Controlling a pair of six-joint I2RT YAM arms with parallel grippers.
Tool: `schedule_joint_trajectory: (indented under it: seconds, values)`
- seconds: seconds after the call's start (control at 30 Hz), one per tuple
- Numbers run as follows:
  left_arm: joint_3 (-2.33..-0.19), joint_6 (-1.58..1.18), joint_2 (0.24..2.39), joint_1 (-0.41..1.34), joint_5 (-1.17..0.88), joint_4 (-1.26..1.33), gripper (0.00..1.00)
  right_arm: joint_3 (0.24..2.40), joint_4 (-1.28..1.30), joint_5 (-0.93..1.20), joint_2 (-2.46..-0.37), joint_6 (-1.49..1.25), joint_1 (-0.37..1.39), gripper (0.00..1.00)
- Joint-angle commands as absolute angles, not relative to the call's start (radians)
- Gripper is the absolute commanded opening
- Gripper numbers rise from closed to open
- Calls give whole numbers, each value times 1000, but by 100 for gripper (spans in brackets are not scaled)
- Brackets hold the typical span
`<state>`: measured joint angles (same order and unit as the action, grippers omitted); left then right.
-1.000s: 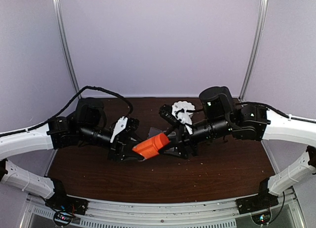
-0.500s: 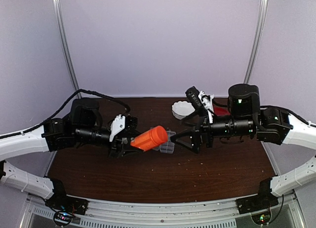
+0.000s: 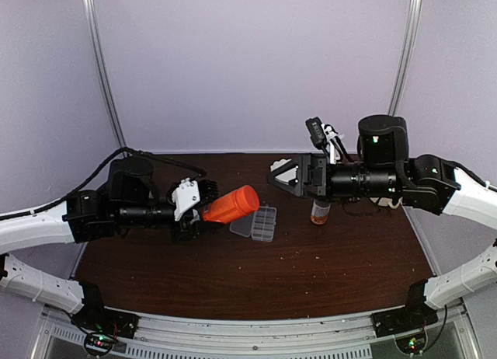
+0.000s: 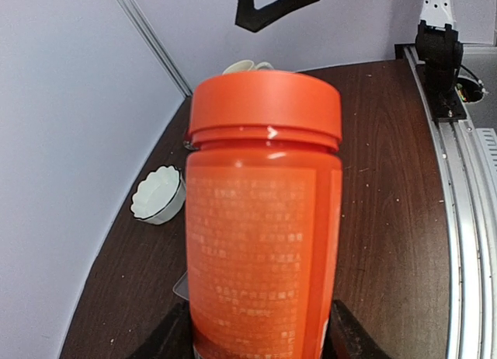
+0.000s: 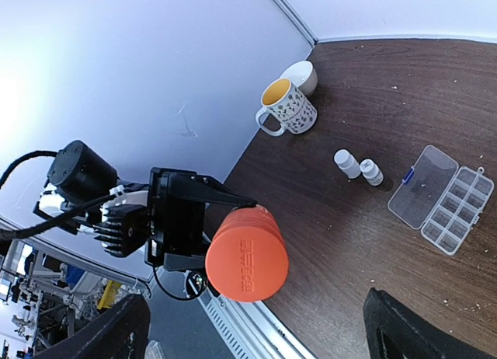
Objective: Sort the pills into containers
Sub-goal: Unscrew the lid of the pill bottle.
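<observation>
Top view: The left gripper [image 3: 199, 211] is clamped on the base end of the orange bottle [image 3: 233, 204]. The bottle is carried clear of the brown table [image 3: 326, 273], tilted with its capped end up and toward the centre. The pill organizer box [image 3: 262, 224] lies on the table just below and right of the bottle's cap, its lid folded open flat on its left side. The right gripper [image 3: 281, 175] is raised above the table beyond the box, jaws spread wide, grasping nothing.

Left wrist view: The orange bottle fills the frame, cap on and pointing away, with a black finger pressed against each side of its lower body. A white fluted bowl [image 4: 158, 194] sits on the table to the left. The rim of a mug [image 4: 242, 65] shows just behind the cap.

Right wrist view: The right fingers [image 5: 101, 336] stand far apart at the lower corners with nothing between them. The organizer lies at the right edge, its grid of compartments exposed. No pills are to be seen in it. Two small bottles [image 5: 347, 162] stand side by side just left of the box. The mug and bowl touch near the far corner.
</observation>
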<state>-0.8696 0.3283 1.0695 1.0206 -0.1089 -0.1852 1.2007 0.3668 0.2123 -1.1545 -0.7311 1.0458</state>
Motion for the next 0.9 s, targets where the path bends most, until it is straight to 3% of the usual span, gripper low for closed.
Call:
schedule_joint_trajectory:
  seconds: [0.0, 0.4, 0.87]
  values:
    - [-879, 364, 1055, 1034, -65, -112, 24, 1286, 366, 235, -1222, -818, 1044, 100]
    - [-888, 411, 1078, 1044, -30, -109, 24, 1328, 352, 355, -1359, -830, 1045, 99]
    - [-887, 411, 1089, 1043, -34, -113, 24, 1348, 337, 445, -1422, -810, 1045, 57]
